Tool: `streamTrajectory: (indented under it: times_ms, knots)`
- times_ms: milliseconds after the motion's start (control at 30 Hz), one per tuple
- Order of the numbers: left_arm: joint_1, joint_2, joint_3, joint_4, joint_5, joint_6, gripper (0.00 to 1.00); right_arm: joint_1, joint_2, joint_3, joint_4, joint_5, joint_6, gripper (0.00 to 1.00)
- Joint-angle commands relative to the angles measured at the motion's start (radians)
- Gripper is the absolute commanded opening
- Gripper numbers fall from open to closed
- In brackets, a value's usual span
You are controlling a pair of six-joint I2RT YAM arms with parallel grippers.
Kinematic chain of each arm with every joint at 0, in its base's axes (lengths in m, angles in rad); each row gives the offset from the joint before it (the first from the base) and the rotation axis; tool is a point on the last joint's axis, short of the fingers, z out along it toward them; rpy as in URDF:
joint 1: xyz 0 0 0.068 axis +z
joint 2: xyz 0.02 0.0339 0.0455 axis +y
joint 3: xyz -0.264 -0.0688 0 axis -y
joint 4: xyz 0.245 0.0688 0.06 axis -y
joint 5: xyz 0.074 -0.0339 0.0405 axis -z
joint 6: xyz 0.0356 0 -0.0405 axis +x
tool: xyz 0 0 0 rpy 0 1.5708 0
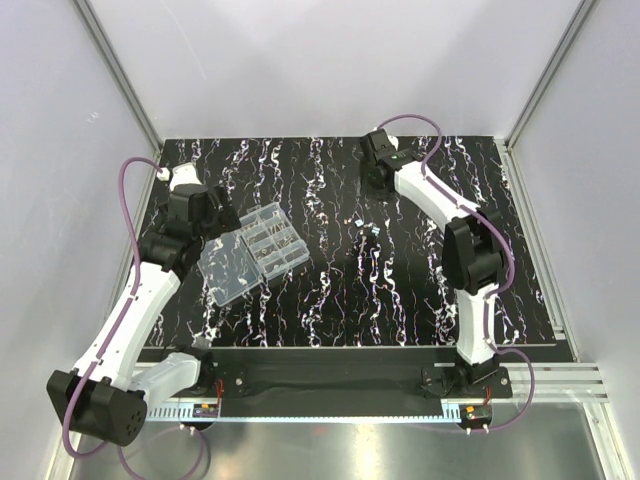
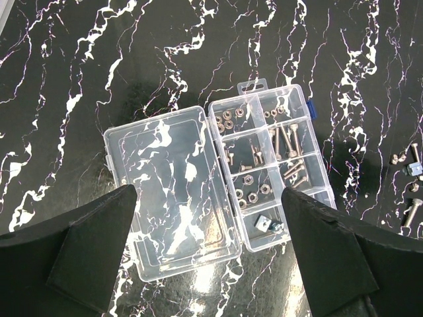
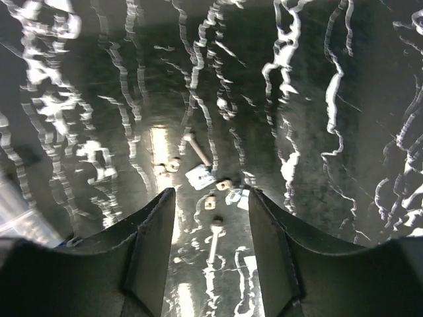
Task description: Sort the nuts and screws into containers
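The right hand point(image 3: 211, 198) hangs, fingers apart and empty, over a tight cluster of loose screws point(image 3: 198, 152) and nuts point(image 3: 223, 184) on the table point(image 1: 400, 290), well apart from the open box point(image 2: 173, 198) beneath the wide-spread left hand point(image 2: 208, 191). Closing here could pinch two pieces together or flick neighbours away, since they lie so close.

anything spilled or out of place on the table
Yes: a small cluster of loose screws and nuts lies on the bare tabletop to the right of the open organiser box, outside its compartments. Nothing looks damaged.
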Motion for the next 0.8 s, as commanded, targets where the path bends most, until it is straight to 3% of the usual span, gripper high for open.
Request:
streamTrajectory:
  times_ms: [0,300,433,767]
  knots:
    - [-0.006,-0.019,0.005,0.033,0.002,0.004,0.99,0.038,-0.007,-0.030,0.007,0.064,0.017,0.54]
    - [-0.005,-0.015,0.002,0.038,0.008,0.005,0.99,0.032,0.056,-0.075,0.226,-0.071,-0.248,0.51]
    - [-0.005,-0.006,0.002,0.036,0.005,0.005,0.99,0.032,0.123,-0.028,0.208,-0.054,-0.310,0.47]
    - [-0.005,0.005,0.002,0.038,0.009,0.007,0.99,0.020,0.211,0.026,0.181,-0.090,-0.317,0.46]
